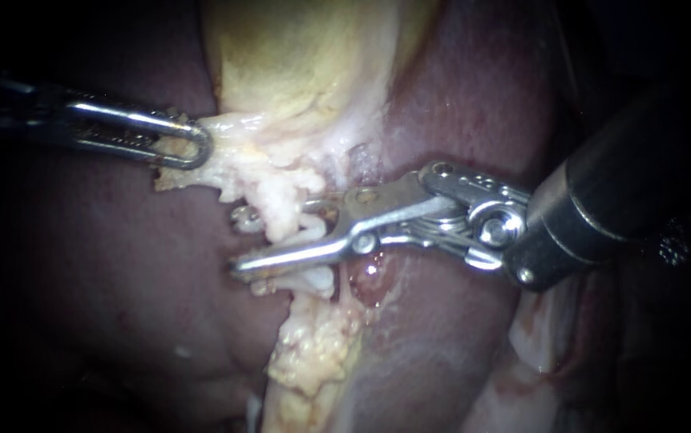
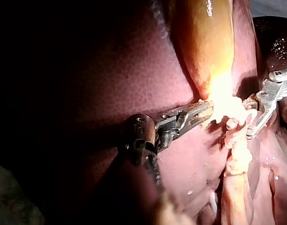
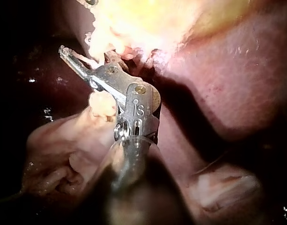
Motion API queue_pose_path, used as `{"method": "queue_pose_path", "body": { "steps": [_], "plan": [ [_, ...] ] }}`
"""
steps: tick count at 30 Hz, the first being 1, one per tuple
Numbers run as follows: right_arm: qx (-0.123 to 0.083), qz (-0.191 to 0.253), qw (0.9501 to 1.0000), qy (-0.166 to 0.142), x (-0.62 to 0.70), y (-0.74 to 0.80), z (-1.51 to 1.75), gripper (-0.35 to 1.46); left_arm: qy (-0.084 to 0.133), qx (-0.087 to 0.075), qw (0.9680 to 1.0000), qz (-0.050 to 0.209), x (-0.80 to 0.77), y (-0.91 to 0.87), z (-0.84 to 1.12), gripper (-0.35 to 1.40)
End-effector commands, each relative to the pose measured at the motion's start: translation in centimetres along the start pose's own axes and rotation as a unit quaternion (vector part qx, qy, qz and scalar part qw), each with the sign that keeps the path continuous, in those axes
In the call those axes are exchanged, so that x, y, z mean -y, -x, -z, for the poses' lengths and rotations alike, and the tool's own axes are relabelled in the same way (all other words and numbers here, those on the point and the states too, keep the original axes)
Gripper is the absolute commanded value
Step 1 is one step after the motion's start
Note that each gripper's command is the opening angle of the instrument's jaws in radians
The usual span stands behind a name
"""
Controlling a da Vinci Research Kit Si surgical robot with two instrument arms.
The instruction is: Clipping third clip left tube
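Here, the left instrument [image 1: 200,146] pinched pale tissue [image 1: 237,160] below the gallbladder [image 1: 297,56], while the right instrument [image 1: 240,240] had its jaws spread around the tube [image 1: 303,232].

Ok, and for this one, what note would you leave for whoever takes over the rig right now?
Left instrument: jaws shut on the pale fatty tissue at the gallbladder's lower end.
Right instrument: jaws open, one on each side of the tube, over the liver.
Done: the tube sits between the right jaws.
To do: probably close them to set the clip, then release and back out.
I cannot make out any clips on the tube.
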Motion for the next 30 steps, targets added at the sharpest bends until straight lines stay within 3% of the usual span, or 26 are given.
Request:
{"method": "queue_pose_path", "body": {
  "steps": [1, 9, 11, 30],
  "plan": [
    [0.002, 0.0, 1.0, 0.0, 0.0, 0.01, -0.01, 0.06, 0.0, 0.0, 1.0, 0.0, 0.0, 0.0, 0.0, -0.35],
    [0.001, -0.015, 0.9999, 0.0, 0.01, 0.01, 0.0, -0.2, 0.0, 0.0, 1.0, 0.0, 0.0, 0.0, 0.0, -0.35],
    [0.001, -0.021, 0.9998, 0.0, 0.01, 0.02, 0.01, -0.35, 0.0, 0.0, 1.0, 0.0, 0.0, 0.0, 0.0, -0.35],
    [0.006, -0.033, 0.9994, 0.004, 0.02, 0.02, 0.03, -0.35, 0.0, 0.0, 1.0, 0.0, 0.0, 0.0, 0.0, -0.35]
  ]
}}
